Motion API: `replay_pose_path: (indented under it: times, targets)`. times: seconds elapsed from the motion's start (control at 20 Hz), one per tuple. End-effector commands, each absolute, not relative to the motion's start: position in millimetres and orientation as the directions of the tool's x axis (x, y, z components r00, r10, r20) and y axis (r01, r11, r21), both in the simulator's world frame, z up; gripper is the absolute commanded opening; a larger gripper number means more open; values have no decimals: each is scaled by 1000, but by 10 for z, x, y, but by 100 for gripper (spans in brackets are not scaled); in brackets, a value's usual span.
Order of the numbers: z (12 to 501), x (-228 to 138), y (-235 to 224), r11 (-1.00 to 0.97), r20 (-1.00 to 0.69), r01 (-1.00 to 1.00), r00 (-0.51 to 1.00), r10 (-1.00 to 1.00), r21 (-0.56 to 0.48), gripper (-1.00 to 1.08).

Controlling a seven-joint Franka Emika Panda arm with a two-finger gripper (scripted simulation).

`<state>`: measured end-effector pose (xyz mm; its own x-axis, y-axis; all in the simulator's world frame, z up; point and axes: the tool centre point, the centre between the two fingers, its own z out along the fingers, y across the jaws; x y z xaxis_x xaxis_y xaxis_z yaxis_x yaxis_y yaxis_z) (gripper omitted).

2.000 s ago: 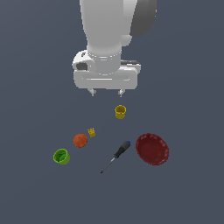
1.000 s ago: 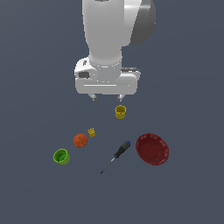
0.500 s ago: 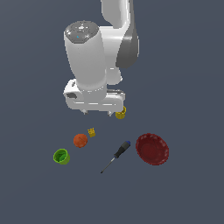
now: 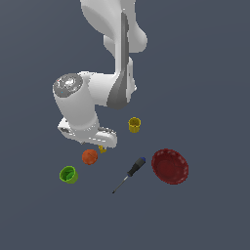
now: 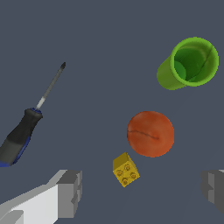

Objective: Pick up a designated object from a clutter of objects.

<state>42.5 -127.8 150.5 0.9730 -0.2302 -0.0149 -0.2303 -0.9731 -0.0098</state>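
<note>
The small orange-red ball (image 4: 89, 156) lies on the floor between the green cup (image 4: 68, 174) and the tiny yellow block (image 4: 102, 149). My gripper (image 4: 92, 143) hangs low just above and behind the ball and block; its fingertips are mostly hidden by the hand in the exterior view. In the wrist view the gripper (image 5: 142, 190) is open and empty, with its two grey fingers (image 5: 70, 192) wide apart. The ball (image 5: 150, 133) and the block (image 5: 126, 169) lie apart from the fingers, with the green cup (image 5: 188, 63) beyond the ball.
A black-and-blue-handled screwdriver (image 4: 130, 173) lies to the exterior view's right of the ball, also in the wrist view (image 5: 22, 133). A dark red bowl (image 4: 169, 166) sits further right. A yellow cup (image 4: 134, 125) stands behind, beside the arm.
The arm has swung down and toward the exterior view's left, from high above the yellow cup to low over the ball and yellow block. The objects have not moved.
</note>
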Motion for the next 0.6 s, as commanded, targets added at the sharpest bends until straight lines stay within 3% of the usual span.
replay_pose_path:
  times: [0.0,0.55]
  targets:
    - [1322,442,-1418,-967,-9,-256,967,-256,-7,100]
    - [971,435,-1687,-953,0,-304,953,-304,0,100]
